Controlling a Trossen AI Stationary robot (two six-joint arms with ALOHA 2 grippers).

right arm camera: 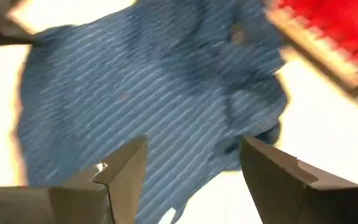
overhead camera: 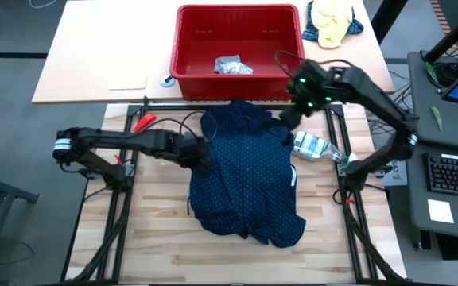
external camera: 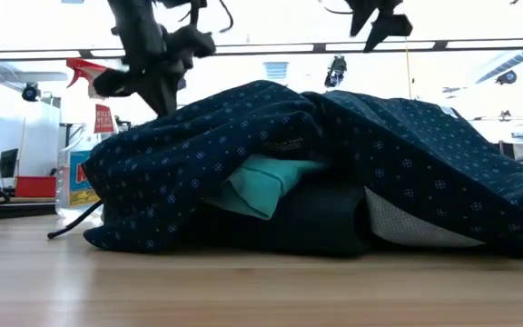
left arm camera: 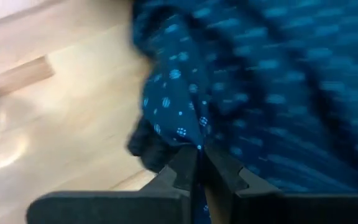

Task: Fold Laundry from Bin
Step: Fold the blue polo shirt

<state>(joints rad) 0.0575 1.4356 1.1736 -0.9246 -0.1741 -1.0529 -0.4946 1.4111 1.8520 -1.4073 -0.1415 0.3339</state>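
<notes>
Navy cloth with tiny dots, your shirt (overhead camera: 249,179) lies rumpled in soft folds mid-table, draped over a turquoise garment (external camera: 266,186) and a dark one (external camera: 320,222). Your left gripper (left arm camera: 199,165) has its fingers pinched tight on the shirt's edge at its left side. Your right gripper (right arm camera: 191,165) hovers above the shirt's far corner, near the red plastic bin (overhead camera: 237,49), fingers spread wide and holding nothing. One crumpled grey piece (overhead camera: 233,66) rests inside the bin.

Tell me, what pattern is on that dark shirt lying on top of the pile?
Navy shirt with tiny light-blue dots, clearest in the low view.
</notes>
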